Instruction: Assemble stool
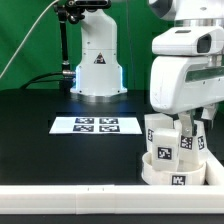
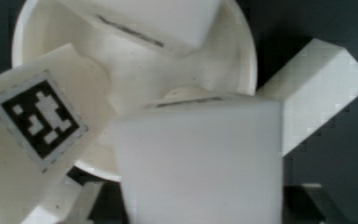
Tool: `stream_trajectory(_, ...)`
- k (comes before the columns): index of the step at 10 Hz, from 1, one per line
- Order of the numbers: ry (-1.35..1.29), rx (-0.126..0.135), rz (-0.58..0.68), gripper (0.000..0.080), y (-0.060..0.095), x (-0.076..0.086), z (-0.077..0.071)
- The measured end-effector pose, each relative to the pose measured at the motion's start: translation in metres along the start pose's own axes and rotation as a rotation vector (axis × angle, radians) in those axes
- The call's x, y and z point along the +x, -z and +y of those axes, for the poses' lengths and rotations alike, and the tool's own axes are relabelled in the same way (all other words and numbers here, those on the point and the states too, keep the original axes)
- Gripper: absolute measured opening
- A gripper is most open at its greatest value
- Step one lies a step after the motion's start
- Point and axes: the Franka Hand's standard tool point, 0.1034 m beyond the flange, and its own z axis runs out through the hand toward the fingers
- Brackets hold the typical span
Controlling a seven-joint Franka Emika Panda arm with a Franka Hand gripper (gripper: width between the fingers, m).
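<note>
Stool parts near the desk's front edge, toward the exterior view's right. The round white seat [image 1: 172, 172] lies flat against the long white rail [image 1: 60, 204], rim upward, a square tag on its outer wall. Short blocky white legs [image 1: 160, 135] stand in the seat, long axes roughly upright, each bearing black-and-white tags. The gripper [image 1: 197, 118] hangs directly above them; whether it is open or clenched cannot be told. Wrist view: one leg [image 2: 202, 155] stands between the fingers at the lower middle. The marker board [image 1: 95, 125] lies at mid-desk.

White legs [image 1: 172, 137] upright on round seat [image 1: 172, 173]
</note>
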Motion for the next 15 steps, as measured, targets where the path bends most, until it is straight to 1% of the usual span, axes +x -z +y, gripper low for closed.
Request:
stream_trajectory(1,-0.049,0.003,0.002,0.034,0.0,0.0,-0.0001)
stream_trajectory(3,-0.334,0.009,0.003,0.034,-0.0004,-0.0005,-0.0004)
stream_trajectory(6,-0.643,0.024,-0.004,0.034,-0.0008,-0.0017,-0.0012)
stream_trajectory(7,-0.729,0.023,-0.005,0.0341,-0.0007,-0.0011,-0.0019)
stream_trajectory(8,-0.801,0.017,-0.014,0.0341,-0.0004,-0.0012,-0.0027)
stream_trajectory(14,-1.129,0.021,-0.016,0.0341,-0.0004,-0.0017,-0.0017)
stream_trajectory(15,-1.216,0.025,-0.017,0.0341,-0.0005,-0.002,-0.0012)
